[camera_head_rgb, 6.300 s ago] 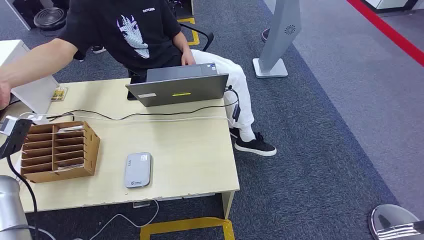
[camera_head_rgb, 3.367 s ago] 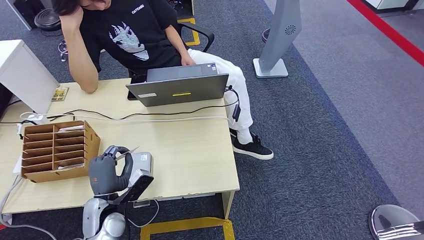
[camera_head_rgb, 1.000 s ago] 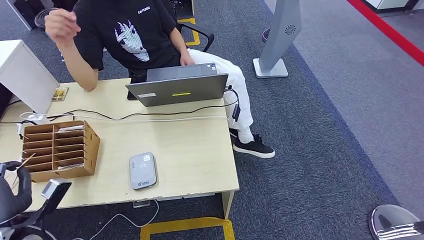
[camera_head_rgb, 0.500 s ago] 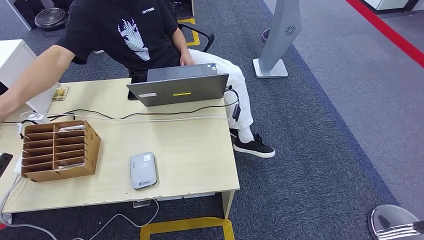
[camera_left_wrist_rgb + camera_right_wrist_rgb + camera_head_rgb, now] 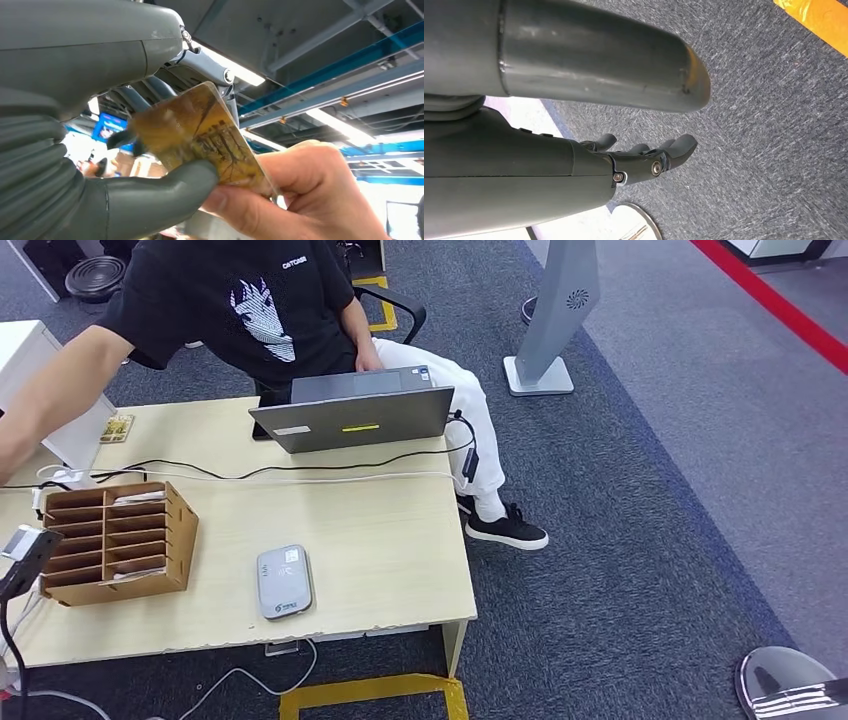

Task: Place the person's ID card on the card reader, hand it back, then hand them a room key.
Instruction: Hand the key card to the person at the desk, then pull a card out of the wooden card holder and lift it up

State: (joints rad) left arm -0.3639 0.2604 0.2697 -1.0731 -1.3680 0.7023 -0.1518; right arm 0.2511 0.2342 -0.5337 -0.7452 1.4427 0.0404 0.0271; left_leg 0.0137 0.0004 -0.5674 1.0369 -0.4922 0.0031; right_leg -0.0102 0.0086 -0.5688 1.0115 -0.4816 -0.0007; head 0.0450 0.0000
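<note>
Left hand (image 5: 107, 165) pinched the ID card (image 5: 200, 137), its far end already in the person's hand (image 5: 295, 200). Right hand (image 5: 644, 157) hung down, holding nothing, fingers slightly curled.

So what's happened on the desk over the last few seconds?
The left hand, which hovered over the card reader with the card, has swung off to the robot's left; it holds the card up and the person's hand now grips it too. The person's arm has reached over. The reader shifted and turned slightly; the wooden organizer and laptop stayed put.
</note>
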